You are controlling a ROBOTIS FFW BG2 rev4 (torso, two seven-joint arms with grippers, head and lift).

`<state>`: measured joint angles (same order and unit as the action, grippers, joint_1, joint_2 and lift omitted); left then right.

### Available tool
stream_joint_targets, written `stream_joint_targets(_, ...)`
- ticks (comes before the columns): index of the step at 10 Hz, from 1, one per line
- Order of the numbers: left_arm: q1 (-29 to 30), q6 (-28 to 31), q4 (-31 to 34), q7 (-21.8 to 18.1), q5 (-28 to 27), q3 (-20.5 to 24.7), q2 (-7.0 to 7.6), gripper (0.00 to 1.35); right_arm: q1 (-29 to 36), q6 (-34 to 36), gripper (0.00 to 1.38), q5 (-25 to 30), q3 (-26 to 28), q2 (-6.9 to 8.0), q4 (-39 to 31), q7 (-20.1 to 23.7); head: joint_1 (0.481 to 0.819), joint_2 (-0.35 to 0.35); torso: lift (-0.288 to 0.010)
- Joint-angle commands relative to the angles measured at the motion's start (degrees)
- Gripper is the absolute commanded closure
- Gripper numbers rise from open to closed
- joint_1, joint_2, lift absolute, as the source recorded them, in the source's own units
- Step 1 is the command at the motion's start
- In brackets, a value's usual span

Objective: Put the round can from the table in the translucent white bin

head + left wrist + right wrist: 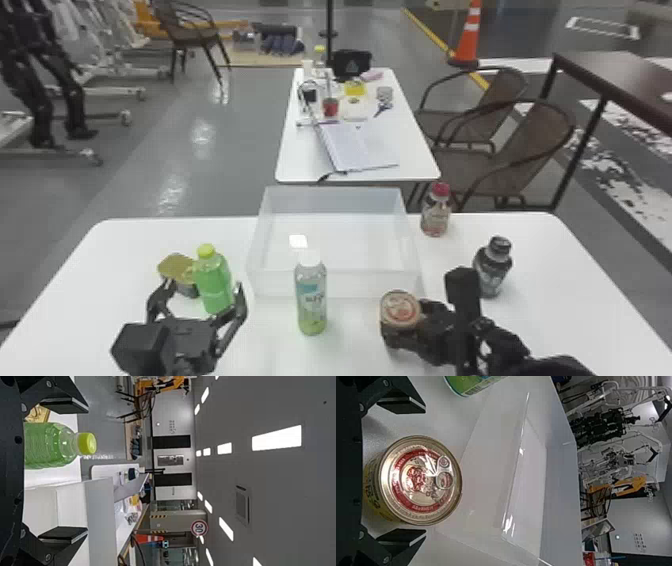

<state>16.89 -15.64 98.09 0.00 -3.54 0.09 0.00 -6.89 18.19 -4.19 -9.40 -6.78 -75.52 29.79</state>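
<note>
The round can (419, 481) stands upright on the tabletop (360, 345), just outside the near right corner of the translucent white bin (275, 282). Its ring-pull lid faces up, leaving the curved side free for a grasp. The right gripper (425, 471) is set low around it, one finger on either side, but its fingers are spread and a gap shows beside the can, so I judge that it has no hold yet. That straddling pose makes sense: closing would centre the can and squeeze it across its width, without touching the ring-pull.

The left gripper (206, 287) is at the left of the tabletop with its fingers apart, close in front of the green bottle (214, 287), which stands upright and seems ungripped. The golden-lidded tin (176, 267) is just beside that bottle. This arm has no clear part in the job, and had best keep from nudging either one.

The step in hand looks like the grasp, early in the task, with the lift and carry still to do. The next move calls for closing evenly, then raising the can above the bin's wall before going far and left over it. The clear bottle (311, 300) stands in front of the bin, left of the can, so a low sideways sweep could topple it. A loose grip might let the smooth, rigid can slip or tilt, while dragging it could shove the bin.
</note>
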Motion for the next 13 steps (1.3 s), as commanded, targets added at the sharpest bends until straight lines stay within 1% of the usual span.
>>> stream_joint_targets(1, -0.01, -0.01, -0.09, -0.08, 0.12, 0.00, -0.15, 0.21, -0.41, 0.01, 0.19, 0.14, 0.00, 0.02, 0.81, 0.00, 0.549, 0.000, -0.100)
stream_joint_targets(5, -0.01, -0.09, -0.18, 0.00, 0.29, 0.00, -0.15, 0.21, -1.46, -2.63, 0.21, 0.05, -0.79, 0.02, 3.71, 0.00, 0.549, 0.000, -0.100)
stream_joint_targets(6, -0.01, -0.09, -0.27, 0.00, 0.38, 0.00, -0.15, 0.21, -1.72, -3.16, 0.22, 0.05, -1.23, -0.07, 3.97, 0.00, 0.549, 0.000, -0.100)
stream_joint_targets(7, -0.01, -0.09, -0.27, -0.08, 0.38, 0.00, -0.15, 0.21, -1.90, -3.16, 0.28, -0.03, -1.67, -0.16, 4.15, 0.00, 0.549, 0.000, -0.100)
stream_joint_targets(9, -0.01, -0.18, -0.44, -0.08, 0.47, 0.00, -0.15, 0.21, -1.99, -2.37, 0.98, -1.09, -1.67, -0.07, 4.41, 0.00, 0.549, 0.000, -0.100)
stream_joint_targets(10, -0.01, -0.18, -0.44, 0.00, 0.47, 0.00, -0.15, 0.21, -1.72, -2.89, 1.08, -1.44, -1.67, -0.07, 4.24, 0.09, 0.549, 0.000, -0.100)
stream_joint_targets(12, -0.01, -0.18, -0.44, 0.00, 0.47, 0.00, -0.15, 0.21, -0.67, -4.47, 1.08, -2.32, -1.50, -0.16, 1.60, 0.62, 0.549, 0.000, -0.100)
stream_joint_targets(13, -0.10, -0.18, -0.44, 0.00, 0.47, 0.00, -0.15, 0.21, 0.30, -4.04, 1.08, -3.02, -1.50, -0.42, -1.56, 0.79, 0.549, 0.000, -0.100)
